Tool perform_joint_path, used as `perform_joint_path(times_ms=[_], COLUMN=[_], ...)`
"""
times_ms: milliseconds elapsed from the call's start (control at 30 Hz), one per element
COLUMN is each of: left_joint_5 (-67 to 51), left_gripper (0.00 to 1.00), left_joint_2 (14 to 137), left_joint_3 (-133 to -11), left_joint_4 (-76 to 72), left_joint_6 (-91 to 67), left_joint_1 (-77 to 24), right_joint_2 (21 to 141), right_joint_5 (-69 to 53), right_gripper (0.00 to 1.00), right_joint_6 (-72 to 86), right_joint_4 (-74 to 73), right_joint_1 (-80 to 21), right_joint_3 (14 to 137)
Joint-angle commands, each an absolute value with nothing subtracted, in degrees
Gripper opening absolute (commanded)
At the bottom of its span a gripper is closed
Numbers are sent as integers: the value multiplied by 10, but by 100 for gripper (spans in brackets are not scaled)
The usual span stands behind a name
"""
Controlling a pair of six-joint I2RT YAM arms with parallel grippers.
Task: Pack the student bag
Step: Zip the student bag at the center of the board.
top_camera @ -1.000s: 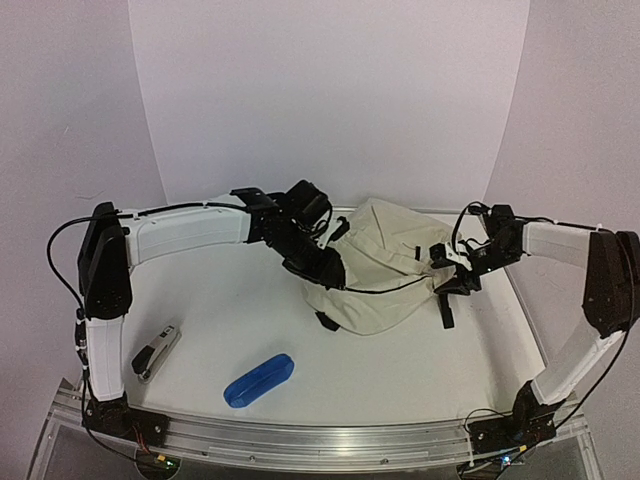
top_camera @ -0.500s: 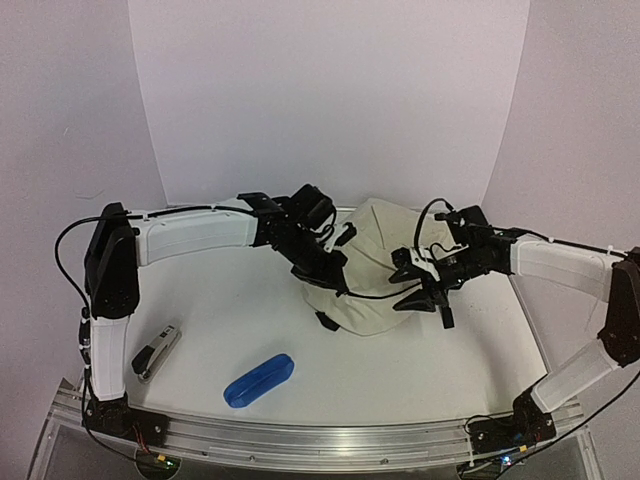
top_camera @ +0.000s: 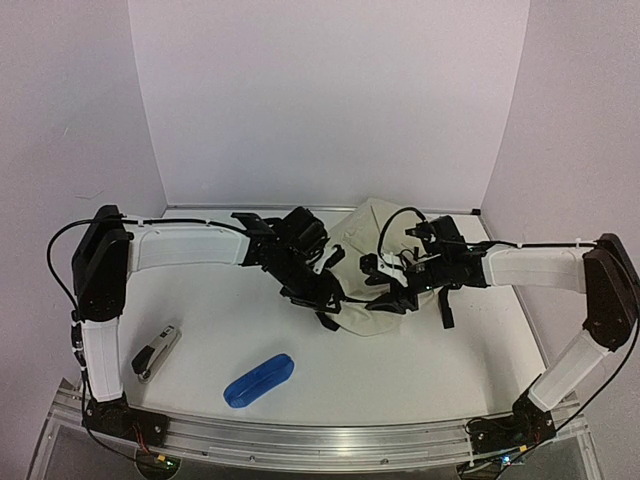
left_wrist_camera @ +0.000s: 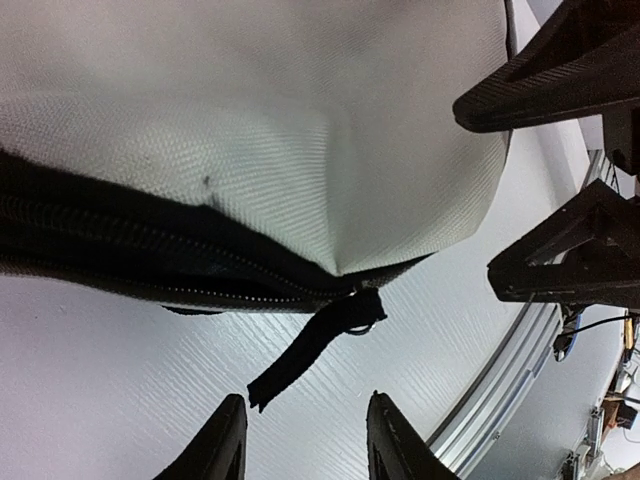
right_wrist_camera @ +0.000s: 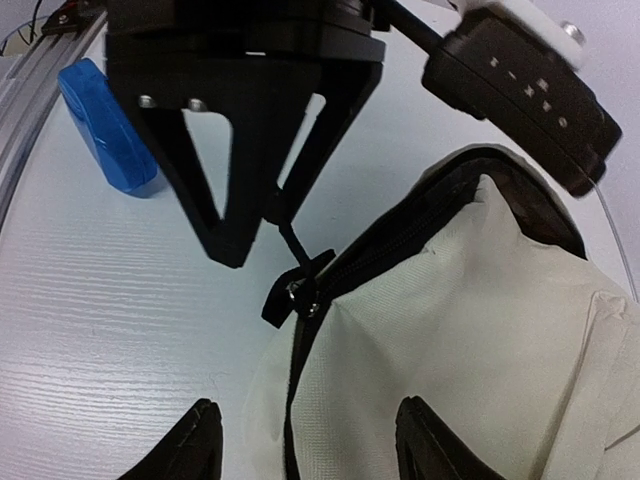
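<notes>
The student bag (top_camera: 365,230), cream fabric with black zippers, lies bunched at the table's middle back. Its black zipper line (left_wrist_camera: 150,255) ends in a loose black pull strap (left_wrist_camera: 315,345) sticking out above the table. My left gripper (top_camera: 330,297) is at the bag's near-left corner, open (left_wrist_camera: 300,445), with the strap's free end just ahead of its tips. My right gripper (top_camera: 388,297) faces it from the right, open (right_wrist_camera: 315,450) over the cream fabric (right_wrist_camera: 470,330) and the pull strap (right_wrist_camera: 295,285), holding nothing.
A blue pencil case (top_camera: 259,379) lies near the front, also in the right wrist view (right_wrist_camera: 105,130). A stapler (top_camera: 156,351) rests at the front left. A black bag strap (top_camera: 445,310) trails to the right. The metal rail (top_camera: 320,440) runs along the near edge.
The left gripper has gone from shut to open and released the zipper pull strap. The right arm has swung left over the bag to meet the left gripper. The bag stayed about where it was.
</notes>
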State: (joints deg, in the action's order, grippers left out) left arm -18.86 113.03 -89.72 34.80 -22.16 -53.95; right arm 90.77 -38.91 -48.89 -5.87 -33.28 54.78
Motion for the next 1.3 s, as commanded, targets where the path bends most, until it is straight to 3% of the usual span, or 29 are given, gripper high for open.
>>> perform_joint_path(times_ms=[0,600,667,733,867,933,1033,1167,1200,1267], left_joint_5=[-175,-169,-179,-189,-194,-191,-178,-169,-166,-152], left_gripper=[44,62,58,48,12,1,0,0,0,0], left_joint_2=[1095,1152,1161,1165,1164,1158,1144,1113,1107,1092], left_joint_3=[-889,-905,-918,-928,-937,-937,-929,-896,-888,-874], left_joint_4=[309,252,258,258,257,263,276,289,290,297], left_joint_6=[-231,-171,-164,-162,-170,-180,-194,-212,-216,-220], left_joint_1=[-540,-540,-540,-541,-541,-540,-538,-527,-522,-509], right_joint_2=[913,905,908,911,916,921,929,924,919,905], right_joint_5=[-366,-378,-377,-376,-375,-370,-354,-318,-308,-298], right_gripper=[56,55,55,55,54,52,37,5,0,0], right_joint_6=[-482,-476,-475,-476,-479,-480,-486,-498,-499,-504], right_joint_4=[-25,-29,-29,-29,-29,-29,-30,-34,-37,-45], right_joint_1=[-336,-342,-342,-342,-343,-345,-346,-345,-344,-339], right_joint_3=[543,528,529,530,532,533,536,530,529,524])
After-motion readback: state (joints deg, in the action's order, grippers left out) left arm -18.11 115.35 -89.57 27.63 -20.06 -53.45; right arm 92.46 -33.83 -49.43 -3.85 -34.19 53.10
